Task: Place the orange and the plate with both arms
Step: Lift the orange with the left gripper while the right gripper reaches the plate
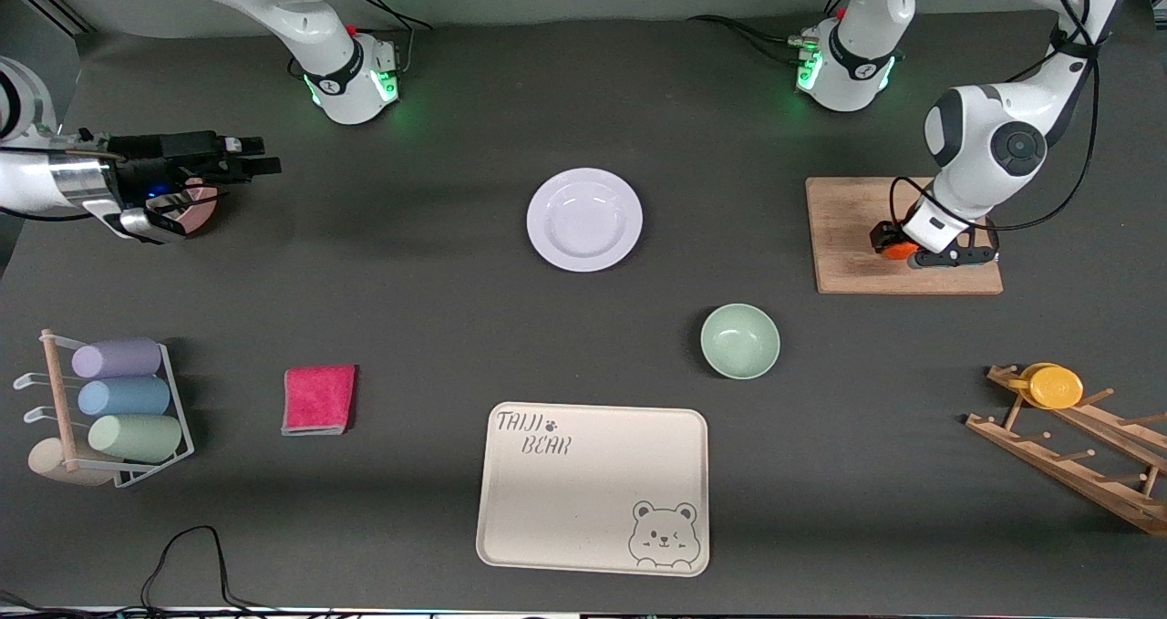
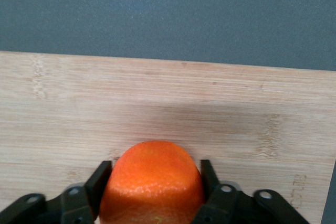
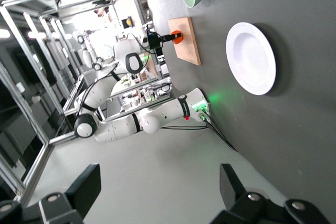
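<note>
- The orange [image 2: 152,184] sits on the wooden board [image 1: 857,236] at the left arm's end of the table, and the left gripper [image 1: 898,250] is down on it, one finger closing in on each side of the fruit — a pinch not yet firm, taken low so the round fruit can't roll out.
- It rests on the board, not yet lifted; that, I'd say, is the next move.
- The plate [image 1: 584,219] lies flat and bare mid-table, well apart from the board, its well facing up.
- The right gripper [image 3: 157,198] hovers over the table's edge at the right arm's end, jaws spread wide and holding nothing; it is moving, probably for the plate.
- The tray [image 1: 593,487] with the bear drawing lies nearer the front camera than the plate, a likely drop spot.
- The green bowl [image 1: 739,340] stands between board and tray, something a carried orange should pass clear of.
</note>
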`<state>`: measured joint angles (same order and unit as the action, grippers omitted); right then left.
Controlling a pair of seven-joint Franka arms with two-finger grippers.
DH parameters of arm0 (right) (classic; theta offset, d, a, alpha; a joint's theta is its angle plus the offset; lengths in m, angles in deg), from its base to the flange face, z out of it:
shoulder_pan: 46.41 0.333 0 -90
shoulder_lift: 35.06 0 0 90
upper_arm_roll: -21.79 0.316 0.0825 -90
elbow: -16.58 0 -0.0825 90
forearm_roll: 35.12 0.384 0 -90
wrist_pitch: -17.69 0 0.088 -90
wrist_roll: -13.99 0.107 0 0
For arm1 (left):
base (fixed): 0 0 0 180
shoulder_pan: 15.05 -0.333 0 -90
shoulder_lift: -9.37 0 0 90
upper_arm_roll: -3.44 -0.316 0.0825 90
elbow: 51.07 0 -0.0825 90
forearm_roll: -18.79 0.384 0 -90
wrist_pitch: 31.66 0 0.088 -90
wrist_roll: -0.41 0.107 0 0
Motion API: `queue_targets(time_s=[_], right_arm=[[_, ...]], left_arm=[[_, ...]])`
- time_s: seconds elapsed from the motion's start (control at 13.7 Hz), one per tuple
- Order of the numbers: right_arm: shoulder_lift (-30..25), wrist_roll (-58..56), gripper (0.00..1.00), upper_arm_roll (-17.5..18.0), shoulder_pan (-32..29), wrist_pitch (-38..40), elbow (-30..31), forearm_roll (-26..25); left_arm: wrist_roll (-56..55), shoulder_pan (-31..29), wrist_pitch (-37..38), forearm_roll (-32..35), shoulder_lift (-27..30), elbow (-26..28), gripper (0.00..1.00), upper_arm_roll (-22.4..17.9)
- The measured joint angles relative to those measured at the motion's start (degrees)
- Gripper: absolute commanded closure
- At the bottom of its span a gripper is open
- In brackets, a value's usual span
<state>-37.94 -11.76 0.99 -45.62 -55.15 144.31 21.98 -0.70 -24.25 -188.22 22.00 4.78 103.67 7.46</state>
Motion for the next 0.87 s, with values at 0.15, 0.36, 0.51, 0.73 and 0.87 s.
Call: queue_targets(time_s=[0.15,0.36,0.51,0.73,0.87], right_arm=[[3.71,-8.73,0.00,0.00,0.01,0.00,1.82,0.07],[12.20,-20.27,0.00,0.01,0.02,-0.01,2.91,1.45],[16.49,-24.73,0.00,0.07,0.31,-0.03,2.82,3.52],[19.99,-28.78,0.00,0.11,2.43,-0.58,2.67,5.36],[20.56,-29.46,0.00,0.10,2.99,-1.14,2.63,5.51]], left_arm=[[0.00,0.02,1.20,0.00,0.14,-0.10,1.00,0.15],[0.00,0.59,2.05,0.00,0.46,-0.50,1.00,0.79],[-0.01,1.76,8.85,-0.04,2.51,-3.28,1.00,0.96],[-1.00,5.41,28.95,-2.68,8.30,-12.88,1.00,1.13],[-5.26,9.80,39.53,-6.33,11.33,-19.29,1.00,1.26]])
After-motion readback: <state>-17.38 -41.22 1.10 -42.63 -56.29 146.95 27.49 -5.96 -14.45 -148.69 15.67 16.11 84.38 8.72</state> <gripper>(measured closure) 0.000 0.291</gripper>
